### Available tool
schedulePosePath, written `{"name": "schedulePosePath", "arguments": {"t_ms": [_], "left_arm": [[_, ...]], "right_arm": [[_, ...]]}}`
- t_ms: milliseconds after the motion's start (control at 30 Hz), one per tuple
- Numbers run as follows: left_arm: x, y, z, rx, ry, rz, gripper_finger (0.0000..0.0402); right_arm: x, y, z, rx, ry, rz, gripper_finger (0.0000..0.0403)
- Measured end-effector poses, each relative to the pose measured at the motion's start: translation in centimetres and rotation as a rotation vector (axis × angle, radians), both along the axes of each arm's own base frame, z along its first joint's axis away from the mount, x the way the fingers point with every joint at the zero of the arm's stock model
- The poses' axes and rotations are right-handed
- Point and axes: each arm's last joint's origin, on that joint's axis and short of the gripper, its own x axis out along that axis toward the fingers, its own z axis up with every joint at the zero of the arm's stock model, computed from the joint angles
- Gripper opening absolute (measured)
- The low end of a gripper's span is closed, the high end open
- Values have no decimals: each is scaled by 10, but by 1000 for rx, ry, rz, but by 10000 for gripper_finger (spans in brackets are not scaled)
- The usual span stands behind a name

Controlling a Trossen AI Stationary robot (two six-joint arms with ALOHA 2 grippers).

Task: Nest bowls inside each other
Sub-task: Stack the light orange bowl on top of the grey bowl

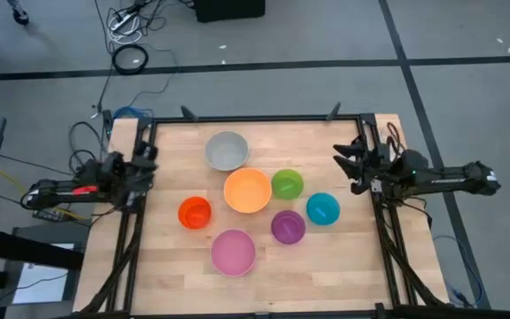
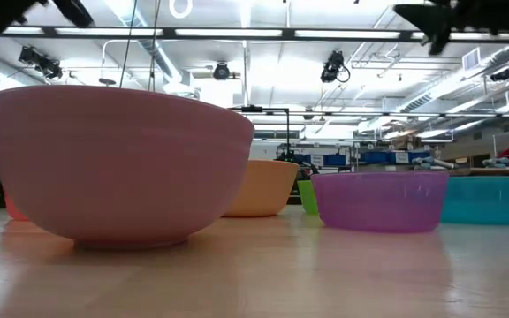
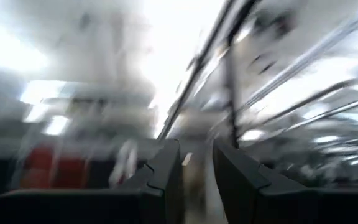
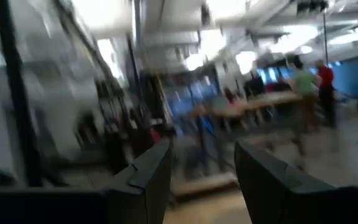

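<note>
Several round bowls stand apart on their bases on the wooden table (image 1: pixel 166 283): grey (image 1: pixel 227 151) at the far middle, orange (image 1: pixel 247 190), green (image 1: pixel 287 184), blue (image 1: pixel 322 209), purple (image 1: pixel 288 227), red-orange (image 1: pixel 195 213) and pink (image 1: pixel 234 252) nearest. In the low view the pink bowl (image 2: pixel 117 163) fills the left, with the purple bowl (image 2: pixel 380 201) and the blue bowl (image 2: pixel 489 200) to its right. My left gripper (image 1: pixel 146 165) is open at the table's left edge, raised, and holds nothing. My right gripper (image 1: pixel 347 165) is open at the right edge, also raised and holding nothing.
A black frame (image 1: pixel 264 119) runs along the table's far edge and down both sides. Cables (image 1: pixel 129 58) lie on the floor beyond the far edge. Bare wood lies between each gripper and the cluster of bowls. People stand far off in the room (image 4: pixel 309 93).
</note>
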Motion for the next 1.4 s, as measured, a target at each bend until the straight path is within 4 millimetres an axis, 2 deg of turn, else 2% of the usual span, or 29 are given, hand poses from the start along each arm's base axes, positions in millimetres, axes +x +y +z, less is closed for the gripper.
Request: {"name": "schedulePosePath", "arguments": {"t_ms": [133,233,333,433,567,767,1000,1067,1167,1267,1400], "left_arm": [[13,4,12,-112,249,72,104],[21,5,25,-124,460,100,104],[29,5,37,-127,547,105,104],[35,6,47,-126,500,103,104],[40,6,58,-148,391,85,104],[42,6,67,-146,288,78,104],[40,6,71,-135,235,82,104],[40,8,70,-183,251,142,103],[45,12,60,-208,445,270,91],[54,12,53,-195,671,316,77],[68,13,60,-172,879,353,76]], "right_arm": [[26,1,43,-70,267,-123,166],[51,-1,58,-91,531,-240,166],[78,-1,58,-81,714,-309,166],[102,-1,57,-73,752,-314,165],[125,0,45,-53,772,-315,165],[143,1,34,-28,771,-318,165],[149,1,29,-16,782,-316,165],[149,1,30,-14,771,-315,165],[149,1,32,-38,767,-312,165],[154,0,38,-26,822,-314,165],[166,-10,41,121,963,-311,165]]}}
